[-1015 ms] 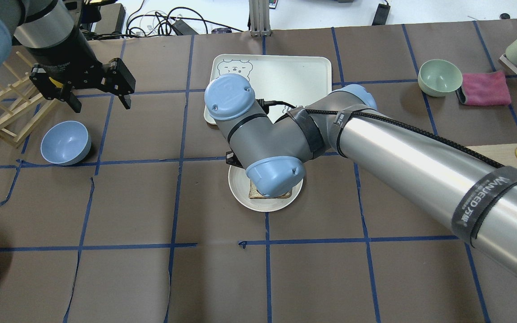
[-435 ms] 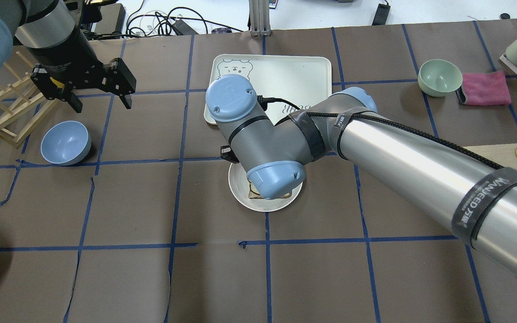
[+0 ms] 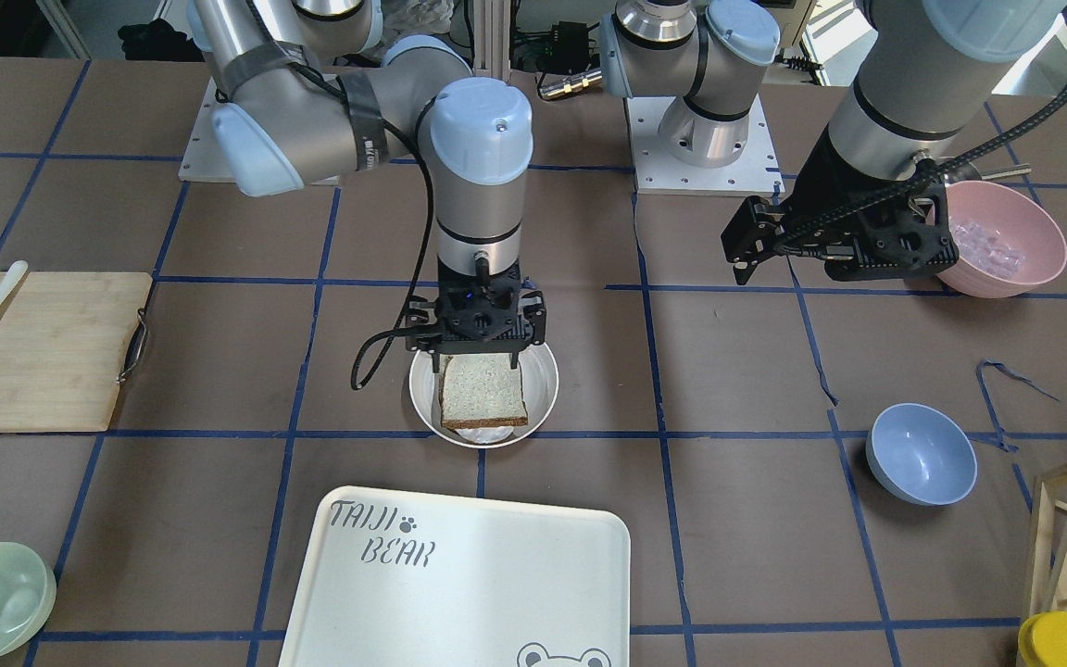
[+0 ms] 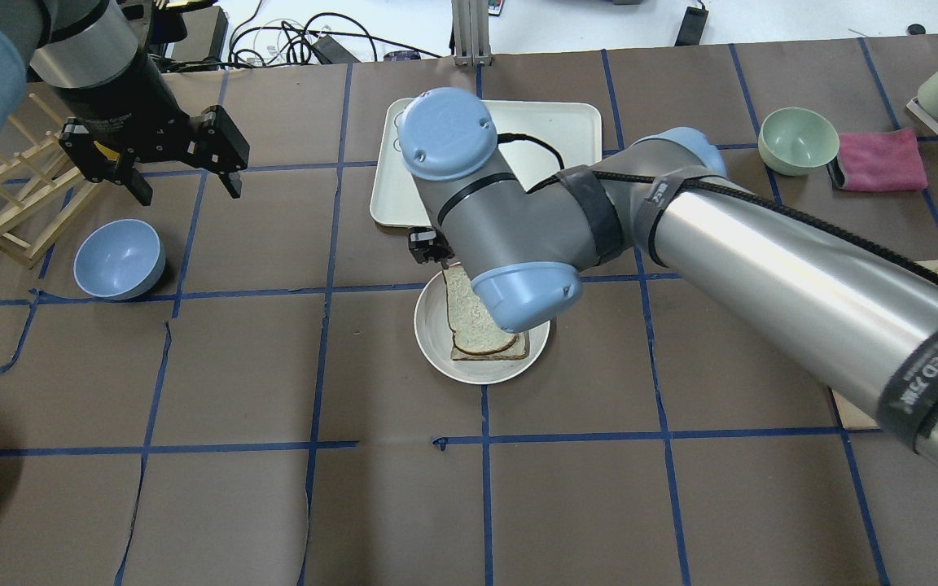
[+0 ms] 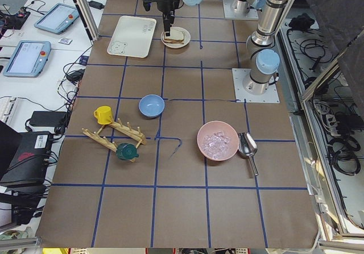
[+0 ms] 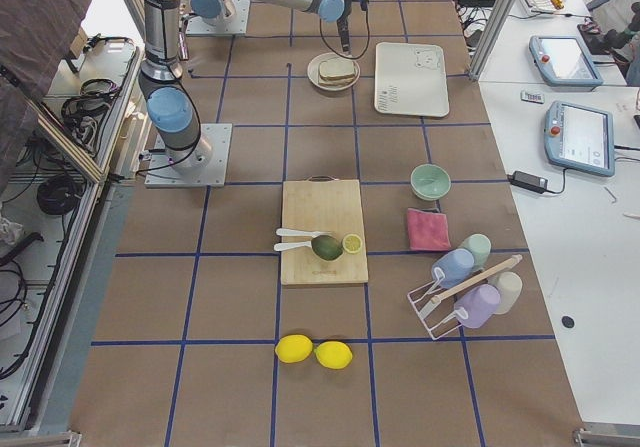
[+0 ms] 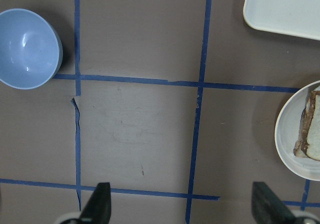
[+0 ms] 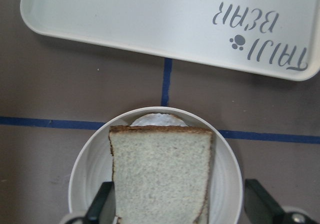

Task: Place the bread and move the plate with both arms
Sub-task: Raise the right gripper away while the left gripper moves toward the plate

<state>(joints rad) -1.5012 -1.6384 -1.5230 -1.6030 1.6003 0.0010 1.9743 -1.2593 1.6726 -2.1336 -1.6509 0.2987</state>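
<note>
Tabletop paper (image 4: 233,366) holds the plate (image 4: 477,373), bread (image 4: 469,321) half hidden by right arm (image 4: 762,260); left tool (image 4: 188,195), right tool (image 3: 477,361) wide.

right pincer (image 3: 478,361) risen, bread (image 4: 473,321) now uncovered on plate (image 4: 436,360)

Right hand (image 3: 478,361) points down, fingers spread; left hand (image 4: 184,191) likewise, seemingly higher up.

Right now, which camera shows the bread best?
Right wrist view: the bread is large and unobstructed. Front-facing shows it smaller, overhead partly under the right arm, side views tiny, left wrist only an edge.
</note>
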